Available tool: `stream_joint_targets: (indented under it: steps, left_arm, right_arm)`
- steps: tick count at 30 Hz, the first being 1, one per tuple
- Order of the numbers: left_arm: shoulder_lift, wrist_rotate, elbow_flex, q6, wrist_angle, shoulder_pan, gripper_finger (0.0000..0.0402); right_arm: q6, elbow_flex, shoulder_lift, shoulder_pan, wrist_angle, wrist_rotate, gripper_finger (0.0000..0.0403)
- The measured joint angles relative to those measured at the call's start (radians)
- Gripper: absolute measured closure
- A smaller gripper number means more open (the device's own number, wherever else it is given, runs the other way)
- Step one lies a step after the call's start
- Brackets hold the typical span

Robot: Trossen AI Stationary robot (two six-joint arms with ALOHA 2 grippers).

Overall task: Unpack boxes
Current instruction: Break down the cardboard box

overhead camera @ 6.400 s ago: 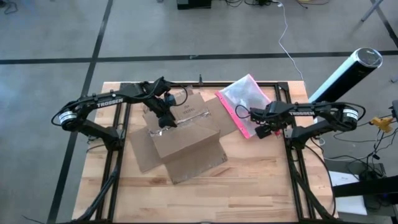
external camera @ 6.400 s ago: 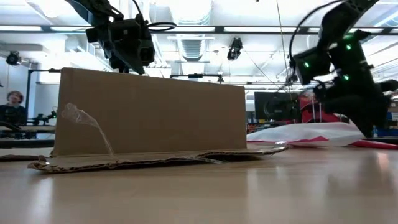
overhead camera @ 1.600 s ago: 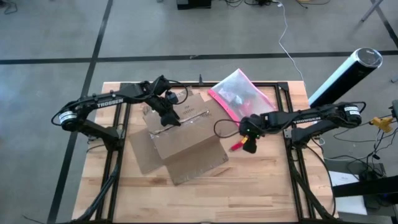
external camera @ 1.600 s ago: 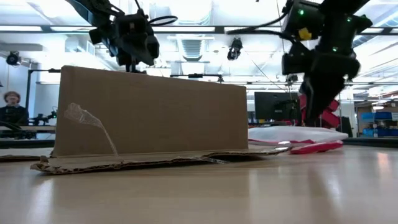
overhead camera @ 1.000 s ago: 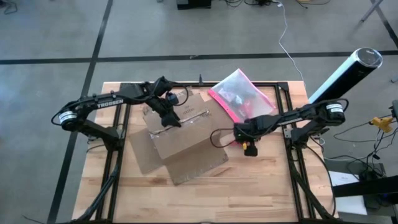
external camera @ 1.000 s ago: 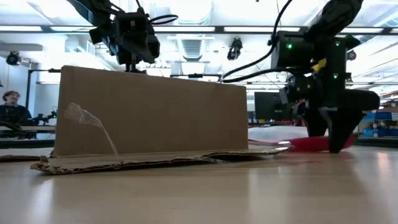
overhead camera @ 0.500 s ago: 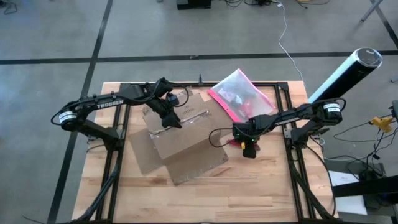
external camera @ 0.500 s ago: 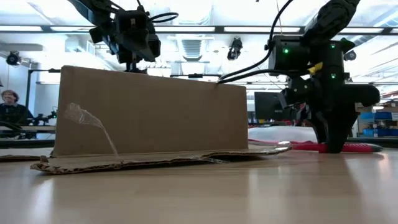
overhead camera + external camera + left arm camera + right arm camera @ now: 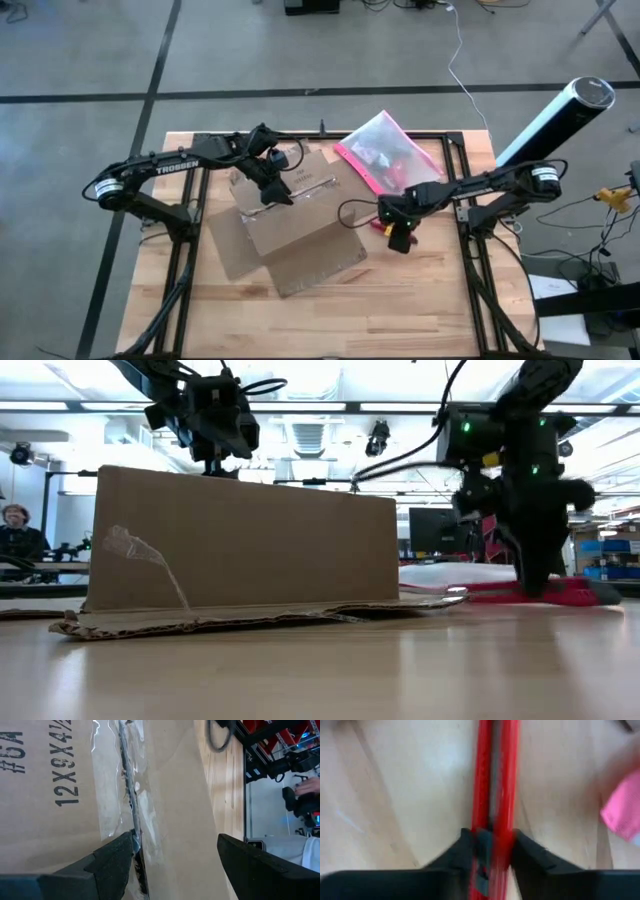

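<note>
- The brown corrugated cardboard box [image 9: 298, 222] sits left of the table's middle, its flaps spread flat on the light wooden tabletop [image 9: 420, 300]; its long axis runs on a diagonal from the near-left toward the far-right of the table
- Only the high view shows that diagonal; the low view shows the same box [image 9: 245, 545] as one plain upright wall with a flap lying flat at its foot and a curl of clear tape [image 9: 135, 550] hanging loose on the wall
- Only the left wrist view shows the printed "12X9X4" on the box top [image 9: 45, 795] and the strip of clear tape [image 9: 127, 785] along the dark seam
- The left gripper [image 9: 270, 190] hangs over the box's far part, above the taped seam; in its wrist view the two dark fingers [image 9: 115, 862] stand spread, one at the seam, the other over plain cardboard, gripping nothing
- The right gripper [image 9: 398, 232] is low over the table just right of the box; its wrist view shows the fingers [image 9: 470, 845] pinching a thin red tool [image 9: 492, 785] made of two parallel red bars
- The pink-edged translucent zip pouch [image 9: 385, 155] lies beyond the right gripper, toward the table's far edge
- A person [image 9: 18, 530] shows in the room far behind the box, in the low view
</note>
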Motion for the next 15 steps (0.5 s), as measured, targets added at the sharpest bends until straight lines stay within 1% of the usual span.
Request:
stream_joint_targets:
  steps: [3, 6, 12, 15]
  left_arm:
    - [0.000, 0.000, 0.000, 0.000, 0.009, 0.000, 0.0125]
    - [0.000, 0.001, 0.000, 0.000, 0.023, -0.001, 0.0125]
    - [0.000, 0.001, 0.000, 0.004, 0.052, -0.001, 0.0125]
    - [0.000, 0.001, 0.000, 0.004, 0.060, -0.001, 0.0125]
  right_arm:
    - [0.038, 0.014, -0.053, 0.001, -0.063, 0.017, 0.0383]
    - [0.079, 0.036, -0.124, 0.000, -0.071, 0.020, 0.0401]
    - [0.153, 0.042, -0.217, 0.000, -0.080, 0.031, 0.0399]
    - [0.181, 0.042, -0.226, 0.000, -0.084, 0.000, 0.0399]
